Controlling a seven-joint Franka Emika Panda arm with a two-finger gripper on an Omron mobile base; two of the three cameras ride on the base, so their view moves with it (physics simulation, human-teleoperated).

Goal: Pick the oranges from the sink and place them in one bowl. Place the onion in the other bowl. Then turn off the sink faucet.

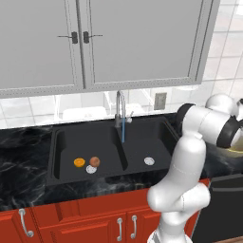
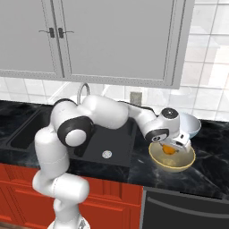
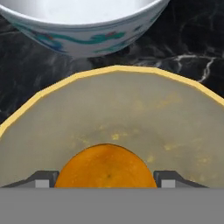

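Hovering over the yellow-tan bowl (image 2: 172,159), the gripper (image 2: 171,147) points down into it from the end of the arm, which reaches right across the bench (image 2: 210,167). One orange (image 3: 105,167) sits between the fingers (image 3: 43,179); fingers spread wide, one tip each side of the fruit. Contact w/ the fruit cannot be told from the hand view. In the right base view the same orange shows as a bright spot just under the hand, inside the bowl's rim; whether it rests on the bowl floor is unclear. Fruit is round, so no long axis to give.

Pale blue-white bowl (image 2: 191,125) stands just behind the yellow-tan bowl, on the black marbled bench, right of the sink (image 1: 111,147). In the hand view its painted blue-green band is visible along the top.

Left basin of the sink: second orange (image 1: 79,162) and the onion (image 1: 95,161) lie near each other, the onion to the right, both next to the left drain (image 1: 91,169). Right basin: drain (image 1: 149,161) only.

Faucet (image 1: 120,108) stands upright at the back centre of the sink, spout arched fwd; a thin blue stream of water (image 1: 123,133) falls from it onto the divider area between basins. Small side lever sits on the right of the faucet base; its angle is too small to read.
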